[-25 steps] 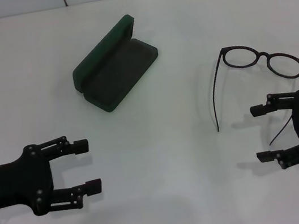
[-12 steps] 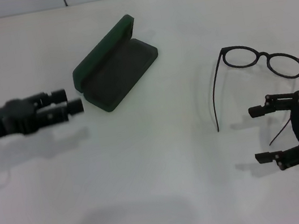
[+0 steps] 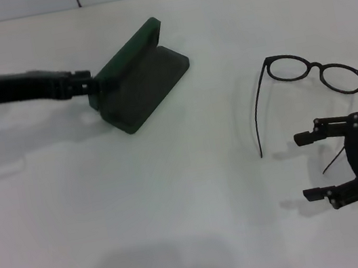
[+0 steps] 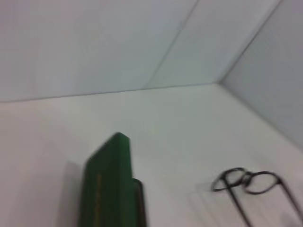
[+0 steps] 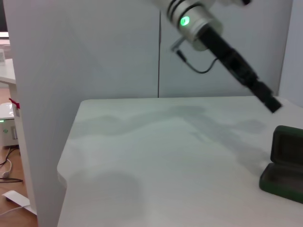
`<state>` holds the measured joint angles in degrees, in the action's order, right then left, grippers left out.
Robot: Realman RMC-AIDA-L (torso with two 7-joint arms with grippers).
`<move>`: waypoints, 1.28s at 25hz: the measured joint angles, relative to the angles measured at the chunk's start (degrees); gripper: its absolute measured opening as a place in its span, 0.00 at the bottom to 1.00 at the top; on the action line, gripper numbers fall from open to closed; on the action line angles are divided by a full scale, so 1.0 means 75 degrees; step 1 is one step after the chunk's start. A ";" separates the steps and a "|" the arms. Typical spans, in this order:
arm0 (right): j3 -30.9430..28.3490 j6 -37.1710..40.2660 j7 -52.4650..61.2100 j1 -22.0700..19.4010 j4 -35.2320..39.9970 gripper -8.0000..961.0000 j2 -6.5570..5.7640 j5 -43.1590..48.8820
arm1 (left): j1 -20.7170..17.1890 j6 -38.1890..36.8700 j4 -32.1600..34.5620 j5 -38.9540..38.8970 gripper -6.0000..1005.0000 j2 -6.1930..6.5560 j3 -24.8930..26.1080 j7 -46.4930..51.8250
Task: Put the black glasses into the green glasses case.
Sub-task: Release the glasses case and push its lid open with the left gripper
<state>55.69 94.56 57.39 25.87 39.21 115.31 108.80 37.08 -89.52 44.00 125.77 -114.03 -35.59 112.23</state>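
Right claw [image 3: 309,166]: near edge of white counter [image 3: 189,194], right side, fingers spread wide, holding nothing, just short of glasses.

Glasses [image 3: 313,73]: black frame, resting on counter just beyond right claw. Lenses at far side, 2 temple arms unfolded and pointing toward near edge. 1 temple tip lies between the spread fingers in head view; contact not determinable. Well apart from case.

Case [image 3: 137,79]: green, on counter at left of centre, farther back than glasses. Lid raised on far long side, dark lining exposed, nothing inside.

Left claw [image 3: 90,85]: extended from left at case's left end, raised clear of lid. Fingers open. Gold lettering on lid visible in left wrist view.
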 joint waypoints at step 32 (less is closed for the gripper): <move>0.0121 -0.0061 -0.0001 0.0024 -0.0062 0.89 0.0024 0.0025 | 0.2480 0.2809 0.0671 0.3662 0.82 -0.0675 -0.3927 0.3018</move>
<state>56.59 94.10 57.39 26.05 38.75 115.49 108.99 55.68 -68.46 49.03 153.23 -119.10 -65.04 134.87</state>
